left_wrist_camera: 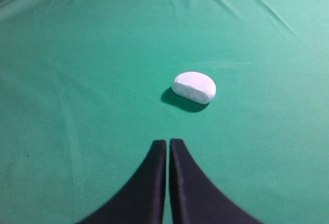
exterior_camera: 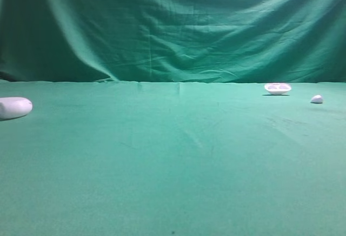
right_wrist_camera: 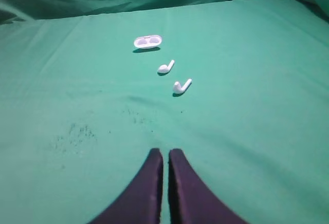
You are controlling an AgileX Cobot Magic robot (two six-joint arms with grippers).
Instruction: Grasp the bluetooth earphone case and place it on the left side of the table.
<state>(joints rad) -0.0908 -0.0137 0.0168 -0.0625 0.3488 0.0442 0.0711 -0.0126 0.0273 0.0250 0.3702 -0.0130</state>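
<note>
The bluetooth earphone case (exterior_camera: 15,107), a glossy white oblong capsule, lies on the green table (exterior_camera: 173,165) at its far left edge in the exterior high view. The left wrist view shows the bluetooth earphone case (left_wrist_camera: 194,87) resting alone on the cloth, a short way ahead of my left gripper (left_wrist_camera: 168,142). That gripper's dark fingers are pressed together, holding nothing. My right gripper (right_wrist_camera: 166,152) is also shut and empty, hovering over bare cloth. Neither gripper appears in the exterior high view.
A small shallow white dish (exterior_camera: 277,88) sits at the back right, with a tiny white lump (exterior_camera: 317,99) to its right. In the right wrist view the dish (right_wrist_camera: 147,41) lies ahead, with two loose white earbuds (right_wrist_camera: 165,68) (right_wrist_camera: 182,86) nearer. A green draped backdrop (exterior_camera: 173,25) closes the rear.
</note>
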